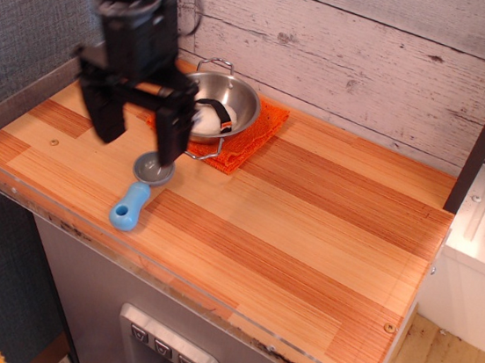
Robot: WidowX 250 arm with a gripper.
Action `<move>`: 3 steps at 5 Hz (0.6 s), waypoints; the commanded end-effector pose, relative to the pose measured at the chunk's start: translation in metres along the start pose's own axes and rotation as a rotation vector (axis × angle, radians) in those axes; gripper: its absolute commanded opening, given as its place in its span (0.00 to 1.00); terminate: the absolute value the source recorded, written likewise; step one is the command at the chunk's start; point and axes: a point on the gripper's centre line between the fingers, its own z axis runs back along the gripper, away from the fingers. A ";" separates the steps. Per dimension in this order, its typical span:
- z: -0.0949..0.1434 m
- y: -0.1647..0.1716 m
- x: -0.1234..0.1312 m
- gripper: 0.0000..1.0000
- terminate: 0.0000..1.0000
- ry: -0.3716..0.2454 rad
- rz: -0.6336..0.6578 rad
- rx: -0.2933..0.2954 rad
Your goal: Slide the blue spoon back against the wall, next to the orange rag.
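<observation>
Nearest to us, along the front of the wooden countertop [306,242], we see the clear acrylic edge strip [170,270] and, just behind it toward the left, the blue spoon [139,192]. It lies flat, its chunky light-blue handle pointing to the front edge and its round grey bowl pointing away, toward the back. Over that grey bowl we find the gripper [136,130], black and motion-blurred, its jaws spread wide: one finger comes down at the spoon's bowl, though we cannot tell whether it touches, while the other hangs over bare wood to the left. Nothing sits between the fingers. Further back lies the orange rag [253,134], flat on the counter, with a steel bowl [230,100] resting on it; inside the bowl we make out a white rounded object with a black band [208,117]. The spoon is well apart from the whitewashed plank wall [373,56], which rises directly behind the rag. At left stands the grey-blue textured side wall [23,22].
</observation>
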 end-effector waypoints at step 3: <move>-0.058 0.021 0.013 1.00 0.00 0.005 0.047 0.113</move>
